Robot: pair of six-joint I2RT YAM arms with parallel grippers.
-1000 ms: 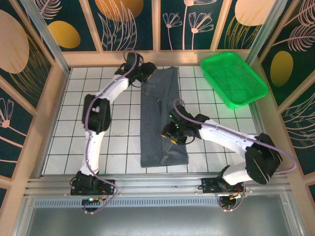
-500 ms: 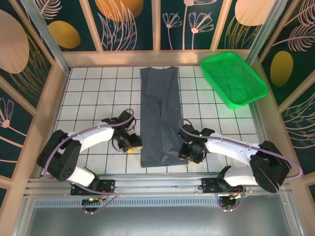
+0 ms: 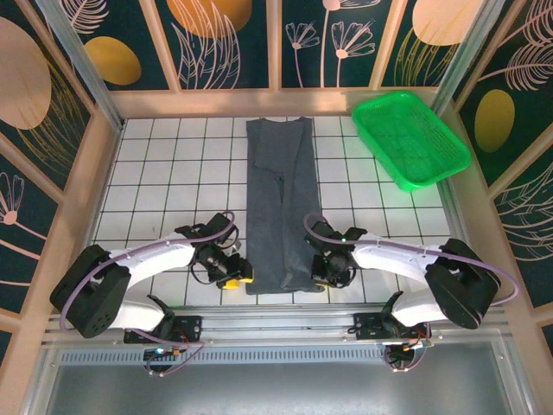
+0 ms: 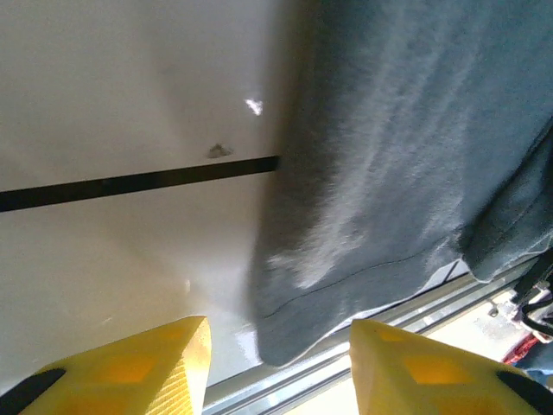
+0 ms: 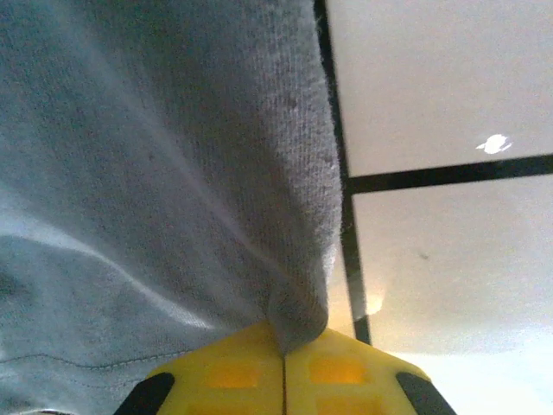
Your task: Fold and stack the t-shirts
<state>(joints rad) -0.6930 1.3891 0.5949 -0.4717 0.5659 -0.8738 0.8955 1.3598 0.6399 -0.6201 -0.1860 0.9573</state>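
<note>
1. Since half a second ago, your left gripper point(image 3: 235, 273) has slid closer to the near-left corner of the dark grey t-shirt point(image 3: 278, 199). The right gripper point(image 3: 333, 271) has barely budged.
2. On the left wrist cam, the yellow fingers point(image 4: 147, 367) are spread wide and holding nothing. The hem corner lies on the tile between them.
3. On the right wrist cam, the fingers point(image 5: 225, 372) are pressed together, pinching the shirt's right edge, and the cloth bunches up out of the pinch.
4. The shirt lies mid-table on the white tiled table point(image 3: 164, 164) as one long strip running from the near edge to the far wall. The green basket point(image 3: 410, 138) sits well apart at the far right.
5. Looks to me like the lengthwise fold is done and you're setting up the crosswise one, with one near corner grabbed and one to go.
6. Next, I reckon you should drop the left fingers around that corner, close on every layer, then lift both corners evenly and carry them toward the far end.
</note>
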